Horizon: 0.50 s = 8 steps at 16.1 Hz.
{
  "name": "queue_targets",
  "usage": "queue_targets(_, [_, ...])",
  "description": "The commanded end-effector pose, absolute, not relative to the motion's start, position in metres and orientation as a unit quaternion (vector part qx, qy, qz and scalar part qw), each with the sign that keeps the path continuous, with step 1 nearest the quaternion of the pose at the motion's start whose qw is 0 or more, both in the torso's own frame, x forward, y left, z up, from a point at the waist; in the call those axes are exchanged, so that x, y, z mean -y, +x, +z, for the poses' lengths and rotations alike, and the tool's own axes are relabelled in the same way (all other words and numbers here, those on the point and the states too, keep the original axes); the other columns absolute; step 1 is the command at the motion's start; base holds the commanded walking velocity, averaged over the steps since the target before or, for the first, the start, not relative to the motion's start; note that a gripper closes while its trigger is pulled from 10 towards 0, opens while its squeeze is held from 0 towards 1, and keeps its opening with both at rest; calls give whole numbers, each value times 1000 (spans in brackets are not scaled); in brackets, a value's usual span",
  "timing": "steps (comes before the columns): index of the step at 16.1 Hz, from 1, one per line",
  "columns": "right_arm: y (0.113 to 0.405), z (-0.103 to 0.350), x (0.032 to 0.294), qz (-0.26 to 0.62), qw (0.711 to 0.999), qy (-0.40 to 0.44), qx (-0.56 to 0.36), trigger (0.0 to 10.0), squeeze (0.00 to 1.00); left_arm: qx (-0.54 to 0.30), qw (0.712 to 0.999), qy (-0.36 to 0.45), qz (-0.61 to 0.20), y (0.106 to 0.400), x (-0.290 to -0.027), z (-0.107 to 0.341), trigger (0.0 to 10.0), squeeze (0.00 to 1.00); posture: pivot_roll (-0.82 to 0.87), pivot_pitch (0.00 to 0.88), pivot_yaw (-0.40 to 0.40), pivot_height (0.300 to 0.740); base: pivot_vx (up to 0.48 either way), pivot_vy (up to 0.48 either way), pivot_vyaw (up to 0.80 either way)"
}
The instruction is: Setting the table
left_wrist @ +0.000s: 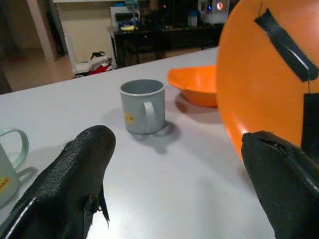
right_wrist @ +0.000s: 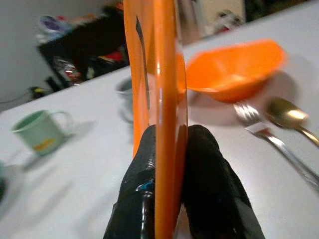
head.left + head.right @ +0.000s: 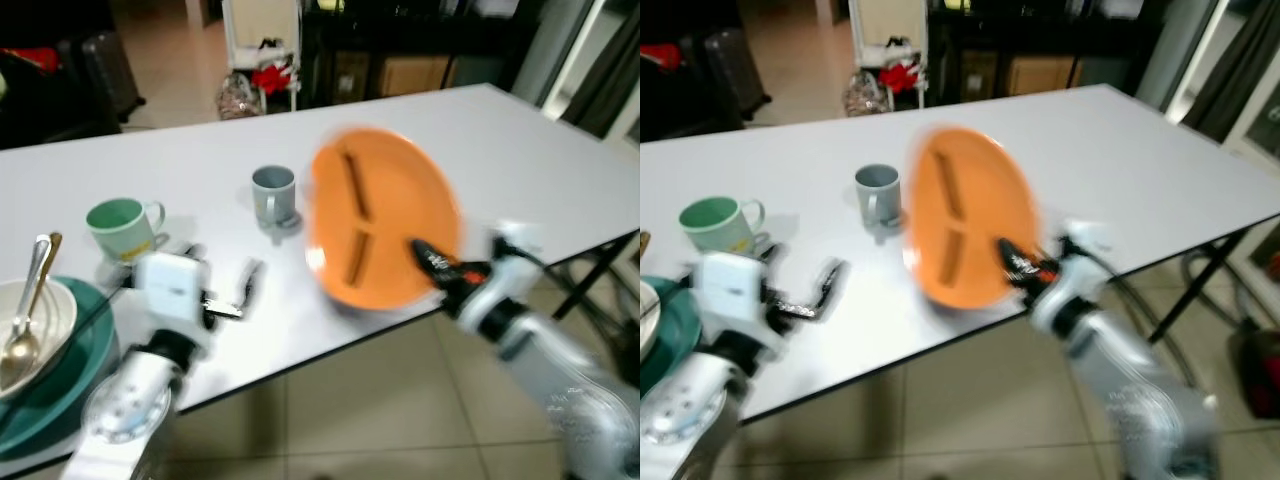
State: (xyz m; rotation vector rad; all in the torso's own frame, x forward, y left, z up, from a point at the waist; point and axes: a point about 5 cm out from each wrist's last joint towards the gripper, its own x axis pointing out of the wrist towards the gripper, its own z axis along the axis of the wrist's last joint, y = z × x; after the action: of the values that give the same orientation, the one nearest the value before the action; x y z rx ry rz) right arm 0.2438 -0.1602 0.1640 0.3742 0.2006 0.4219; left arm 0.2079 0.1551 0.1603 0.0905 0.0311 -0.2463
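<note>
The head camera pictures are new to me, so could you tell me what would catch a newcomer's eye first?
The orange plate stands out first: the right gripper pinches its rim and holds it tilted up on edge over the white table, near the front edge. Just left of it stands a grey mug, with a green mug further left. The left gripper hovers open over the table in front of the mugs.
</note>
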Motion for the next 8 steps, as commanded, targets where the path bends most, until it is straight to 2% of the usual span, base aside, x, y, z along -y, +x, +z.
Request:
queue_targets(1, [243,175,148,253,942,204,-80,10000,0,-20,991,52,-125,206,-160,162,10000,0,-78,31,-11,740,0,0,0])
queue_targets(4, [243,159,152,242,929,229,-160,10000,0,-9,983,51,-176,209,-156,170,10000,0,-83,33,-11,740,0,0,0])
queue_targets(8, [269,154,157,178,911,317,-197,10000,0,-21,973,49,-223,207,-149,170,10000,0,-70,31,-45,740,0,0,0])
